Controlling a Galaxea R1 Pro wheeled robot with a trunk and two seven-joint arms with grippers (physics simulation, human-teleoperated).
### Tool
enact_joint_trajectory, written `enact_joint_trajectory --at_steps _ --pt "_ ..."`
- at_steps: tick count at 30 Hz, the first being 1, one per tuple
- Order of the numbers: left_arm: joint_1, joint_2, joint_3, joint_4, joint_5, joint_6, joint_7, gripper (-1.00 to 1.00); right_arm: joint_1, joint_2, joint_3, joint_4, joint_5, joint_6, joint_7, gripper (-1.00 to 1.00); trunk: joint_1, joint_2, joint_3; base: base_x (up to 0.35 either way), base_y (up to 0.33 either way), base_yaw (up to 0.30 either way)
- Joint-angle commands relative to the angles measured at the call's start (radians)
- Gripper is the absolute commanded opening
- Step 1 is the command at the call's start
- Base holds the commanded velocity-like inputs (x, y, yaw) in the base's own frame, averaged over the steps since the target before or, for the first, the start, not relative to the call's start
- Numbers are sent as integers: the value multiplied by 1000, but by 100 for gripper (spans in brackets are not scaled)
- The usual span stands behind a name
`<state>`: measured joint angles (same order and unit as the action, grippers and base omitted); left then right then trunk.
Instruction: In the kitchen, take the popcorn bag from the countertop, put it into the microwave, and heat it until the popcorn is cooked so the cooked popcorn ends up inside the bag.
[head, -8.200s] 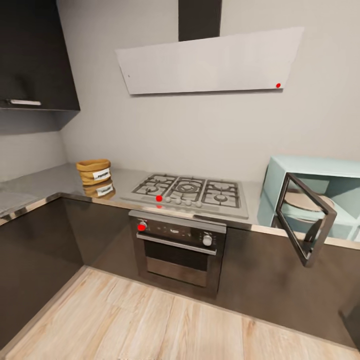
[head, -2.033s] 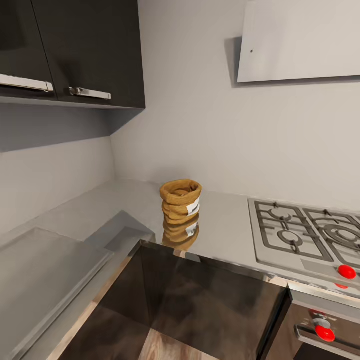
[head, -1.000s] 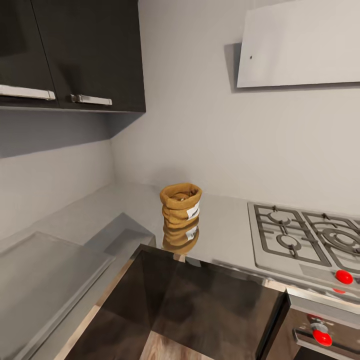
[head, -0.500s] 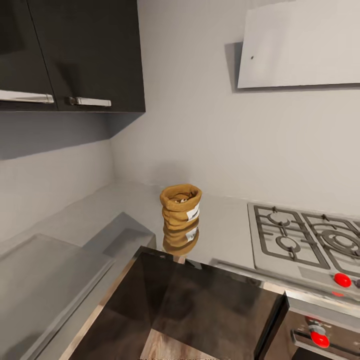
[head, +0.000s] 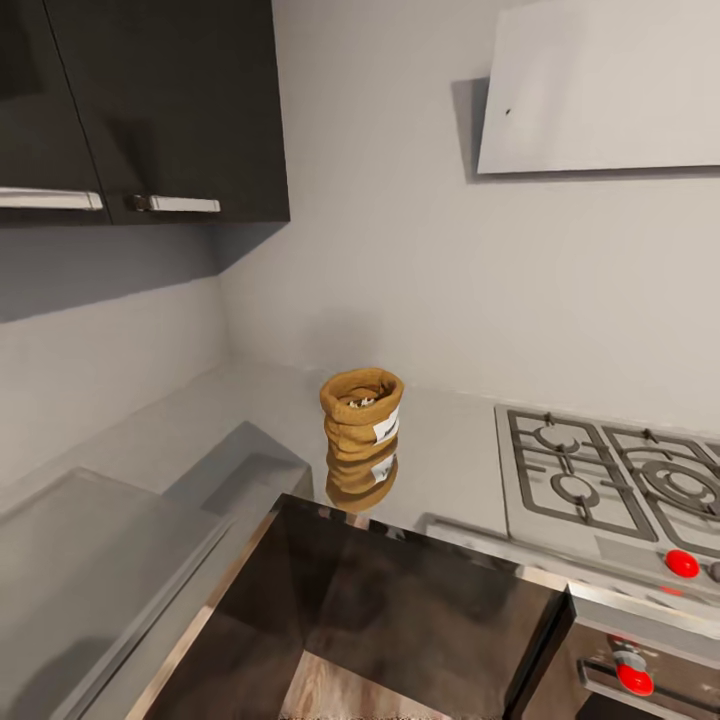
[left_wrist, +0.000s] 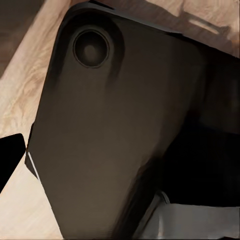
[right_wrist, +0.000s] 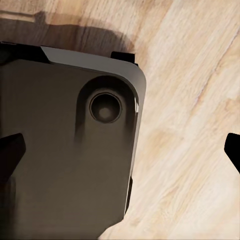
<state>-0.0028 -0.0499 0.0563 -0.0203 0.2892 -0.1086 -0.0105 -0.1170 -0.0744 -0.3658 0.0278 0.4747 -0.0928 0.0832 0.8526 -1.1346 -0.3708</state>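
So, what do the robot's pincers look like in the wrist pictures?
The right pincer has two plain black fingertips, blunt and wedge-shaped, one at each edge of its wrist view. Of the left pincer, one similar black fingertip is visible. I can make out no markings, cables or coloured parts on them.

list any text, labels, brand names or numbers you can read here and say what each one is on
No text here can be read.
The popcorn bag: its white label carries dark marks, too small and blurred to make out.
The label's mirror image in the glossy countertop: equally illegible.
The oven panel beside its red knob: no lettering can be made out.
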Motion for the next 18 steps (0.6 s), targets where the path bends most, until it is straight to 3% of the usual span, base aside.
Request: enact_joint_trajectory --at_steps 1,6,18 --pt "0 3 6 2 4 0 -37 100 -1 -1 -8 3 7 -5 2 100 -4 7 1 0 0 0" --pt "0 8 8 3 7 42 -74 100 -1 -1 -8 3 7 -5 1 100 -23 42 8 0 0 0" --pt "0 8 8 3 7 63 -63 100 -1 -1 -8 3 5 -5 1 100 -69 126 26 0 0 0"
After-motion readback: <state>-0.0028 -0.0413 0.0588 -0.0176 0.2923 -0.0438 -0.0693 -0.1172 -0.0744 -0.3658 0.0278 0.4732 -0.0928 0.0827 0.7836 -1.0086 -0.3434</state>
